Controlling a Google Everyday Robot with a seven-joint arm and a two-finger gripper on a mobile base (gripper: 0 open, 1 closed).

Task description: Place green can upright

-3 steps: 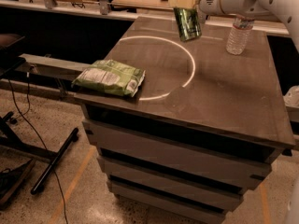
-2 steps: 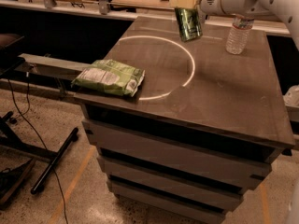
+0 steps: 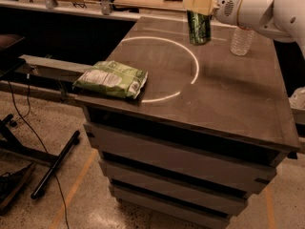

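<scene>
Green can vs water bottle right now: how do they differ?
The can is opaque green; the bottle is clear. The gripper, over the table's far side, holds the can by its top; the bottle stands free beside it. Both are upright.

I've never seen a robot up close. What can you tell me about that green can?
The green can looks like dark green metal with pale markings, roughly upright. The gripper clasps its top, hiding it. It hangs over the far side of the table, by the white ring; its base is clear of the table.
</scene>
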